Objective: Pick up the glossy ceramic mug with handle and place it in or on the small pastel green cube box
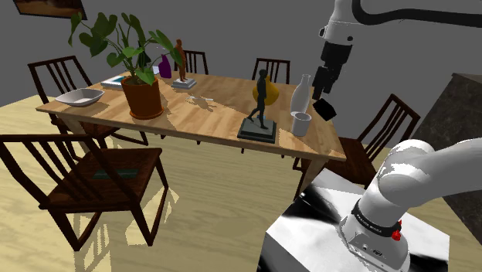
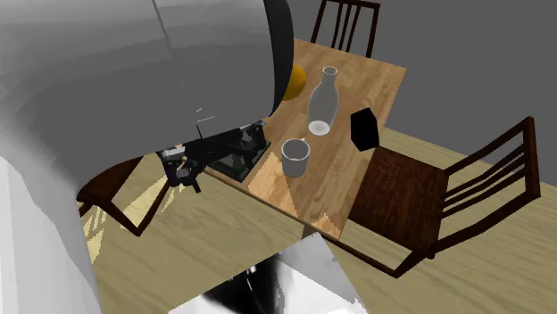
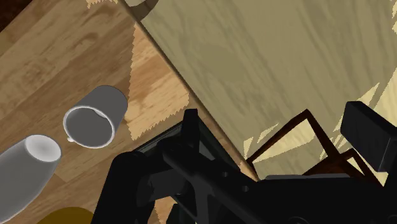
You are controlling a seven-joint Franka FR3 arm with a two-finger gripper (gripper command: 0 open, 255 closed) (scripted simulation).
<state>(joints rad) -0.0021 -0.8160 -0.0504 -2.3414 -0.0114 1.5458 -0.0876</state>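
The mug [image 1: 301, 124] is plain pale grey and stands upright on the wooden table [image 1: 224, 127] near its right end in the shoulder view. It appears from above as mug [image 2: 295, 157] and mug [image 3: 89, 121], open end up, its handle barely showing. A small black cube box [image 1: 325, 108] sits at the table's end edge, just behind the mug, seen also as box [image 2: 364, 128]. My gripper [image 1: 320, 89] hangs open in the air above the box and the mug, holding nothing. One black finger [image 3: 369, 137] shows over the floor, well away from the mug.
A clear bottle [image 2: 321, 103] stands right behind the mug. A dark statue [image 1: 261, 108] on a square base stands near the shoulder view's middle, a yellow round thing [image 2: 295, 82] behind it. A potted plant [image 1: 141, 93] and bowl [image 1: 79, 96] stand farther left. A chair [image 2: 419, 196] faces the table's end.
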